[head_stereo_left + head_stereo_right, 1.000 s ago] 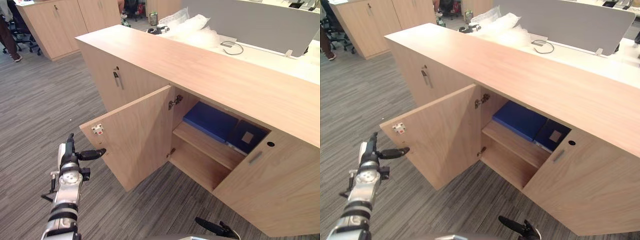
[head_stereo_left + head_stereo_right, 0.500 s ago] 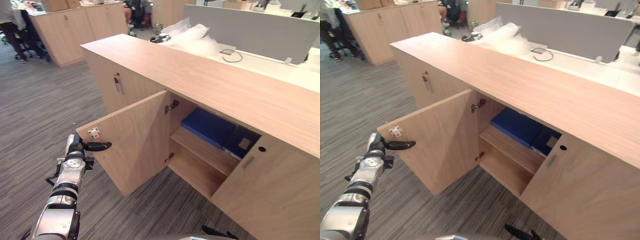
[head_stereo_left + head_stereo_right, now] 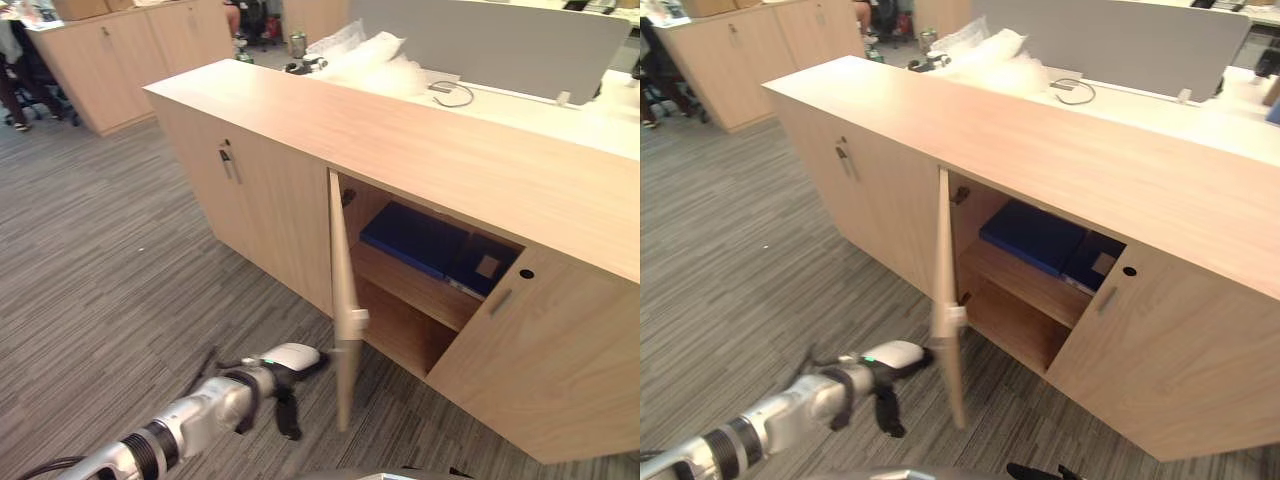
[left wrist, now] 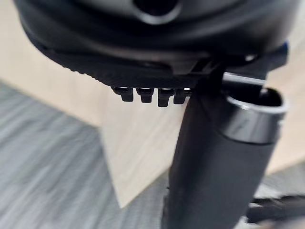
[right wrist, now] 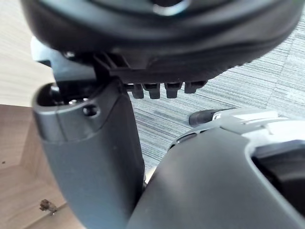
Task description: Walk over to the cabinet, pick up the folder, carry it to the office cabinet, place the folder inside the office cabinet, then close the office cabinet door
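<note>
Two folders: a blue folder (image 3: 415, 238) lies flat on the upper shelf (image 3: 415, 288) inside the office cabinet (image 3: 400, 140), with a darker folder (image 3: 470, 270) just to its right. We judge the placing step done.
Door: the cabinet door (image 3: 343, 300) stands half open, edge-on to us, hinged at the opening's left side. We judge that closing it is what remains.
Left hand: our left hand (image 3: 285, 365) hangs low, just left of the door's near bottom corner, fingers stretched out and gripping nothing. We take it to be there to push the door's outer face shut.
Right hand: our right hand (image 5: 90, 157) sits at the near edge, fingers loose, empty and idle.
Writing: a pale square label (image 3: 488, 266) on the darker folder is too small to read; we find no other print.
</note>
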{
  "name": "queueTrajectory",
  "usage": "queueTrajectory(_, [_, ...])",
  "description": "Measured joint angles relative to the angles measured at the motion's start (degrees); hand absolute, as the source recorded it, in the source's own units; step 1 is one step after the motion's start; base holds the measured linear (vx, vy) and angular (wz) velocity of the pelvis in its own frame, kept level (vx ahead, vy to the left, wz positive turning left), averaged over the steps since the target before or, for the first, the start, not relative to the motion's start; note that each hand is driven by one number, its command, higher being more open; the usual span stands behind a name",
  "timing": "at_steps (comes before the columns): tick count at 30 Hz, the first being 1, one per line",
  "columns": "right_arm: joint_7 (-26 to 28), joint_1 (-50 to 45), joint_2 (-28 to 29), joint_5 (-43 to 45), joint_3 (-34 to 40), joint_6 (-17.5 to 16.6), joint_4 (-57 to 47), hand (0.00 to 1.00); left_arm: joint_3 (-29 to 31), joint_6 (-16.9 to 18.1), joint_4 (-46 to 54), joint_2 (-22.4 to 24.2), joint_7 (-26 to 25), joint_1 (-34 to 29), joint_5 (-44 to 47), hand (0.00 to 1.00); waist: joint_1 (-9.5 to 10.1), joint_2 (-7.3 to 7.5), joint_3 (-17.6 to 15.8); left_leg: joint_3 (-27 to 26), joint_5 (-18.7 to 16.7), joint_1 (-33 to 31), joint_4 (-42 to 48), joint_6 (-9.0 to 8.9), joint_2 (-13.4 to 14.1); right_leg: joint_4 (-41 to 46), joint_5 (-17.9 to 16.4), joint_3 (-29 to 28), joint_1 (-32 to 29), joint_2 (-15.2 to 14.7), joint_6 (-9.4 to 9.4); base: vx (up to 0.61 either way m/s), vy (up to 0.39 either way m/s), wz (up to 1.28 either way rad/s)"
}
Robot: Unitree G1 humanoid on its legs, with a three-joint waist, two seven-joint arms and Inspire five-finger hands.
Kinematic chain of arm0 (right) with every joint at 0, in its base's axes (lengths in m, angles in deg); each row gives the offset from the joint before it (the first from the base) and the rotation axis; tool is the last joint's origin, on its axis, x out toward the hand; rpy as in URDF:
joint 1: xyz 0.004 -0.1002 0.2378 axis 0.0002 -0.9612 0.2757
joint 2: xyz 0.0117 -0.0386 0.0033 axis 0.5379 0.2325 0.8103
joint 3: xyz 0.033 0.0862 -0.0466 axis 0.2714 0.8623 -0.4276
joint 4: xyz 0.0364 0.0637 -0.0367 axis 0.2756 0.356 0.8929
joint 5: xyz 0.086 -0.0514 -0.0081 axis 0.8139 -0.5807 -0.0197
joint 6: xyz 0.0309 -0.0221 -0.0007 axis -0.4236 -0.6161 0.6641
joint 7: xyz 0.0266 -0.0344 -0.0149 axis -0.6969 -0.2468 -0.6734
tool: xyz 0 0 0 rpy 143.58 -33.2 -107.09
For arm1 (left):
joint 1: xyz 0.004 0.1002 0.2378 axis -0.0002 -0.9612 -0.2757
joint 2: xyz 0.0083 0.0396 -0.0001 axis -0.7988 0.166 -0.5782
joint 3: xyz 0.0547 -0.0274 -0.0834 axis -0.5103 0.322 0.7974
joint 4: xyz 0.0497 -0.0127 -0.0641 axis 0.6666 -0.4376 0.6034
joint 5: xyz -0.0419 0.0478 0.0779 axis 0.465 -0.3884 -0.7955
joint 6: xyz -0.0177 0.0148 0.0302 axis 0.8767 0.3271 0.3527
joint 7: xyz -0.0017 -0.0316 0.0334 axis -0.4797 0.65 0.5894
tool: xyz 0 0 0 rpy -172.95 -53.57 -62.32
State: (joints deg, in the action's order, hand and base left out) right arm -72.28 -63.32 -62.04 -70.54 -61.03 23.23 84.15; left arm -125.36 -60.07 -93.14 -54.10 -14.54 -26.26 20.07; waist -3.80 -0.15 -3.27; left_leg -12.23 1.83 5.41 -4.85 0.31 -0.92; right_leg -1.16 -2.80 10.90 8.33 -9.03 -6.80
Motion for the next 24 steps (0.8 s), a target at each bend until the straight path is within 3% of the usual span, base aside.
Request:
queueTrajectory(4, [-1.65,0.01,-0.25,-0.01,-1.72,-1.10,-0.07,1.00,-3.89,11.06,11.43,1.09,-4.60,1.57,-3.25,1.00,-1.25,-0.53,0.35,-0.06,-0.63,1.64,0.00,0.44,-0.09,-0.04,0.41,-0.26,0.97,-0.15,0.33,0.02,0.017,-0.16])
queueTrajectory(6, [-2.06,0.02,-0.70,-0.05,-1.90,-1.44,-0.06,1.00,-5.99,13.23,12.62,2.86,-4.36,1.97,-3.30,1.00,-1.48,-1.21,0.67,-0.04,-0.68,1.67,0.00,0.39,-0.08,0.01,0.44,-0.24,0.94,-0.16,0.38,0.00,0.000,0.00])
queueTrajectory(13, [-3.16,0.00,-1.52,-0.03,-4.03,-1.63,-0.18,1.00,-6.51,13.39,9.32,6.66,-3.43,0.86,-5.12,1.00,-2.90,-1.88,0.70,-0.02,-0.38,2.54,-0.13,0.23,0.06,-0.06,0.19,-0.28,1.63,-0.04,0.78,-0.07,-0.020,-0.04])
queueTrajectory(15, [-3.30,0.06,-1.34,-0.01,-4.71,-1.68,-0.19,1.00,-0.06,12.49,3.36,11.75,-3.12,-4.79,-1.65,1.00,-3.01,-1.29,0.33,-1.26,-2.22,2.25,2.26,-0.42,0.73,0.15,0.03,-1.55,1.70,0.20,1.01,-0.06,-0.015,-0.24])
queueTrajectory(16, [-3.40,0.32,-1.28,0.03,-5.41,-1.75,-0.25,1.00,3.96,11.36,-0.13,14.62,-3.02,-7.70,1.70,1.00,-3.10,-0.81,-0.18,-1.90,-4.95,-0.32,7.80,-0.74,1.73,0.64,-0.09,-2.38,1.06,0.45,1.34,-0.05,-0.033,-0.37])
queueTrajectory(17, [-3.34,0.58,-1.30,0.04,-5.57,-1.82,-0.38,1.00,8.81,9.92,-3.38,17.79,-3.02,-10.35,5.01,1.00,-2.89,-0.85,-0.98,-2.77,-8.24,-3.38,14.81,-0.97,3.72,1.48,-0.27,-3.57,0.13,1.32,1.73,-0.07,-0.082,-0.72])
queueTrajectory(18, [-3.27,0.89,-1.24,0.06,-4.19,-1.79,-1.43,1.00,17.43,6.81,-8.21,23.09,-3.03,-13.47,13.75,1.00,-2.06,-1.59,-3.47,-3.63,-12.98,-6.55,25.26,-1.55,8.03,2.66,-0.62,-6.52,-0.35,3.80,2.57,-0.06,-0.067,-0.84])
queueTrajectory(19, [-3.37,1.25,-0.79,0.07,-3.31,-1.75,-1.41,1.00,20.94,5.51,-9.95,24.61,-3.03,-14.42,18.18,1.00,-1.51,-1.50,-4.33,-3.03,-13.68,-7.43,28.39,-1.27,9.06,3.15,-0.76,-7.90,-0.64,4.72,2.74,-0.07,-0.069,-1.17])
queueTrajectory(22, [-4.22,1.72,0.66,0.37,1.11,-0.86,-1.40,1.00,39.08,0.17,-18.46,28.89,-3.29,-16.34,41.83,1.00,0.20,-0.88,-5.30,10.43,-14.36,-10.53,33.64,-2.19,8.79,6.07,-0.47,-14.72,-5.13,7.07,3.62,0.00,-0.066,-1.06])
queueTrajectory(24, [-4.23,1.57,0.63,1.32,1.27,-0.55,-2.16,1.00,45.51,-0.87,-22.25,30.00,-3.74,-16.53,52.06,1.00,0.37,-1.32,-5.24,17.22,-16.08,-9.93,32.26,-3.13,7.83,5.93,0.56,-17.55,-6.33,7.98,3.00,0.08,0.025,-0.86])
